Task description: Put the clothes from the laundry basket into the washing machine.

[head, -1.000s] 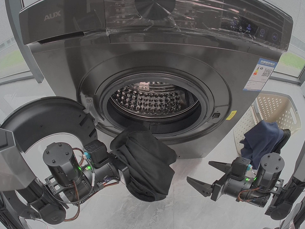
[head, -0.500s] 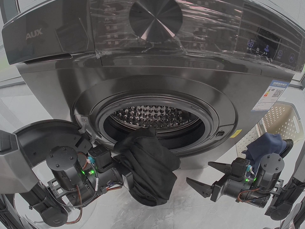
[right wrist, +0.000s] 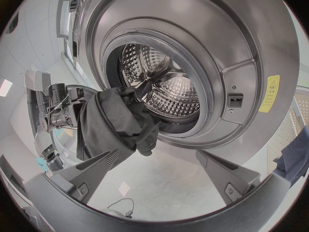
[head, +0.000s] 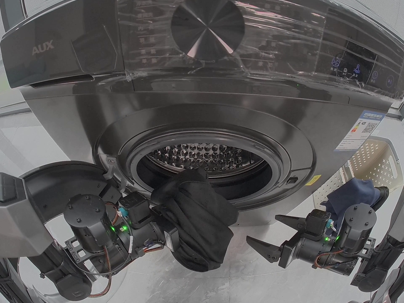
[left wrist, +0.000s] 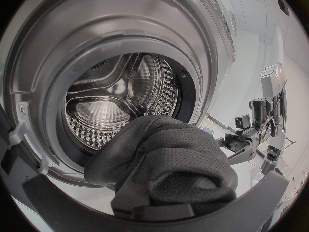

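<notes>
The jaws of the left gripper (head: pixel 176 240), mostly buried in cloth, seem clamped on a bunched black garment (head: pixel 198 219) held at the lower lip of the open washing machine (head: pixel 210 102). The right gripper (head: pixel 263 229) has its jaws spread and empty. Cloth drooping below the lip could snag and fall outside.

Tally, kind by kind:
Two black garments (head: pixel 198 219) and one navy garment (head: pixel 351 196), three in all; left tool (left wrist: pixel 154 211) and right tool (head: pixel 263 229), two; one washing machine (head: pixel 202 106); one machine door (head: pixel 54 182); one laundry basket (head: pixel 374 158).
</notes>
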Controlling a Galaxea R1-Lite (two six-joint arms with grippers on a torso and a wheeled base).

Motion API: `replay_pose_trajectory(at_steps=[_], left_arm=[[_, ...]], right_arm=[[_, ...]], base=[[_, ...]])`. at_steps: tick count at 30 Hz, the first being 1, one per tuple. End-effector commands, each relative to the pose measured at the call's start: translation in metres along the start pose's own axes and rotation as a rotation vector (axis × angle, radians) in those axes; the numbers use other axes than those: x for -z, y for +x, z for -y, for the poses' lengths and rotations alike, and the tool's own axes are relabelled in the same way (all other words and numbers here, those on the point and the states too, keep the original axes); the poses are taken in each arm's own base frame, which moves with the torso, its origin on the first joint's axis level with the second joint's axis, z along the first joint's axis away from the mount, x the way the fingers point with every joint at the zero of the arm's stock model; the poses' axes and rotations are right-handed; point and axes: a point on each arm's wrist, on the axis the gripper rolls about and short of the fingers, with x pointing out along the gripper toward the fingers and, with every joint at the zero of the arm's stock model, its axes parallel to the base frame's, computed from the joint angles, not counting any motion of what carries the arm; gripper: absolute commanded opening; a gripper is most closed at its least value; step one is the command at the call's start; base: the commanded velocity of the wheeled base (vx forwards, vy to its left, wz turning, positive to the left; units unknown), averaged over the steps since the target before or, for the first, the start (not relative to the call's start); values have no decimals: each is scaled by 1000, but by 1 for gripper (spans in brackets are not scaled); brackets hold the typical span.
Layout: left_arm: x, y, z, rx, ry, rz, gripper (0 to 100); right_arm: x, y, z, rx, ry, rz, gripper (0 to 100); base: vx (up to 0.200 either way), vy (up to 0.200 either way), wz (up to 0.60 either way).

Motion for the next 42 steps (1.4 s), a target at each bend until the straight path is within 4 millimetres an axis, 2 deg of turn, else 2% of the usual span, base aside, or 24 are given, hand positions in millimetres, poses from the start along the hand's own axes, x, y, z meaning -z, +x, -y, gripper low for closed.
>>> replay_pose_trajectory(at_steps=[1, 5, 11, 15, 17, 18, 20, 23, 31, 37, 42], left_arm=[[3, 1, 0, 1, -1, -10, 0], [3, 7, 2, 7, -9, -6, 0], [22, 26, -3, -35, -12, -54, 0], [25, 45, -6, -46, -15, -33, 0], [25, 46, -6, -46, -15, -30, 0], [26, 61, -15, -73, -20, -7, 0], [28, 74, -21, -87, -20, 12, 0], [31, 88, -32, -113, -19, 35, 0], [44, 119, -45, -135, -20, 69, 0], [34, 157, -71, -179, -14, 207, 0], [39, 181, -94, -221, -6, 262, 0]], right_arm=[[1, -1, -6, -23, -4, -7, 100], [6, -5, -15, -64, -11, -28, 100], [14, -11, -25, -109, -23, -74, 100], [15, -12, -28, -123, -27, -76, 100], [15, -12, -28, -123, -27, -76, 100], [15, -12, -28, -123, -26, -75, 100], [15, -12, -29, -127, -27, -76, 100], [15, -12, -29, -130, -28, -76, 100], [16, -12, -30, -133, -27, -78, 100], [16, -12, -31, -137, -28, -79, 100], [16, -11, -31, -138, -28, -76, 100]], base=[[0, 0, 0], [0, 0, 0], [0, 0, 0], [0, 0, 0], [0, 0, 0], [0, 0, 0], [0, 0, 0], [0, 0, 0], [0, 0, 0], [0, 0, 0], [0, 0, 0]])
